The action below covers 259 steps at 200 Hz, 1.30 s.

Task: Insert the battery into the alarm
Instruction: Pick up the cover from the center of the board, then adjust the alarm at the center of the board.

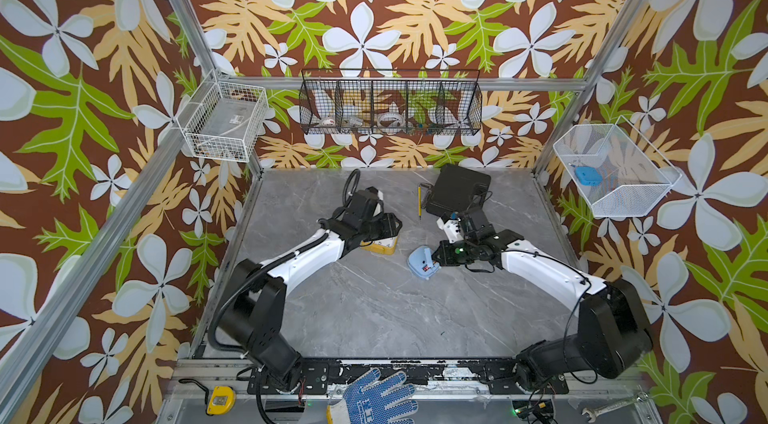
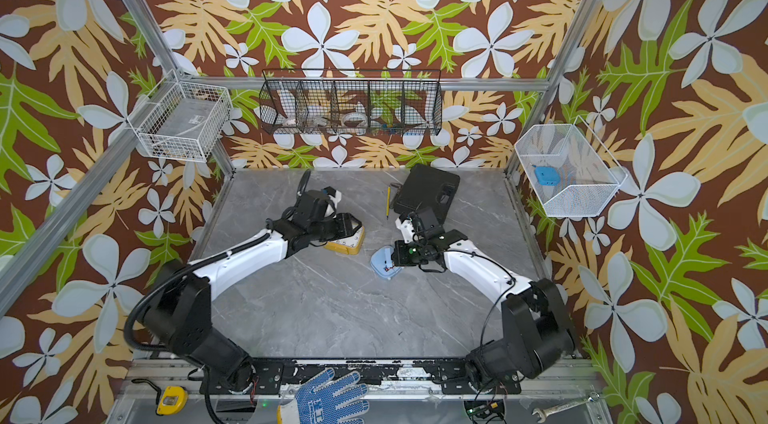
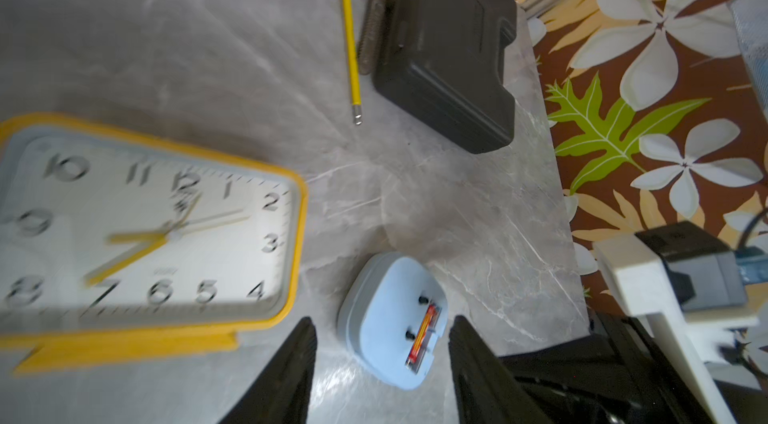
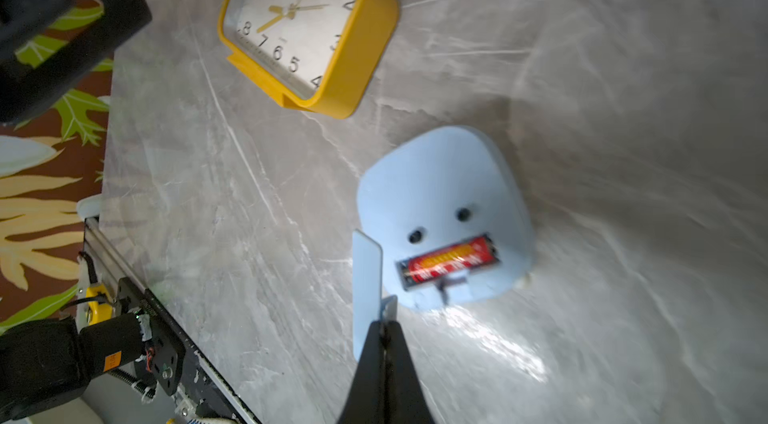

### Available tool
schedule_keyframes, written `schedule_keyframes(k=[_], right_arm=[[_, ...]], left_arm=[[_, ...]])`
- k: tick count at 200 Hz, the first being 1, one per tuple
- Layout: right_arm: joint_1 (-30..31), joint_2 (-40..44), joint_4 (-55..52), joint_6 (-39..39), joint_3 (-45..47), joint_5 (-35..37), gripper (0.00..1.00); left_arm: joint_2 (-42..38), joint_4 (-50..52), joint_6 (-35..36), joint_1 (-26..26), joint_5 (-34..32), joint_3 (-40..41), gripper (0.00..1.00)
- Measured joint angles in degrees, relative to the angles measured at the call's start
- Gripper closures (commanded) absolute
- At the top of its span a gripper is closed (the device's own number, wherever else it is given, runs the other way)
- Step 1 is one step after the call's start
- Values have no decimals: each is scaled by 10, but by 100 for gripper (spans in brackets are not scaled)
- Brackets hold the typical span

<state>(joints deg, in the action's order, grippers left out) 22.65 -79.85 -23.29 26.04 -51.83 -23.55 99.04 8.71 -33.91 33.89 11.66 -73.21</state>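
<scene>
- Rounded light-blue plastic alarm (image 4: 436, 185): lies back-up on grey marble table (image 4: 623, 151); red cylindrical battery (image 4: 451, 261) seated in its open compartment.
- Right gripper (image 4: 384, 324): jaws closed on thin light-blue cover plate (image 4: 366, 276), beside the alarm.
- Left gripper (image 3: 381, 320): jaws half open, empty, near square yellow clock (image 3: 166, 268).

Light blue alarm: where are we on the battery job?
Done: the red battery lies in the open compartment of the light blue plastic alarm. In hand: the right gripper is shut on the thin light blue cover plate. To do: probably refit that cover. The left gripper is open and empty.
</scene>
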Motion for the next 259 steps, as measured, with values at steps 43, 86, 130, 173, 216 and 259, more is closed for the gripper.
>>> schedule_keyframes(k=[43,86,130,173,216,259], right_arm=[[-60,90,-9,26,97,16,100],[-65,118,-18,39,138,26,100],[-68,116,-12,46,156,29,100],[-68,116,5,50,167,26,100],[-67,118,10,52,174,23,100],[-66,114,16,51,174,23,100]], left_arm=[[192,94,94,53,-6,-239,47],[302,181,153,83,-17,-370,50],[337,235,164,96,-19,-385,54],[346,261,167,108,-18,-376,56],[331,266,157,108,-28,-326,58],[278,235,111,85,-36,-245,59]])
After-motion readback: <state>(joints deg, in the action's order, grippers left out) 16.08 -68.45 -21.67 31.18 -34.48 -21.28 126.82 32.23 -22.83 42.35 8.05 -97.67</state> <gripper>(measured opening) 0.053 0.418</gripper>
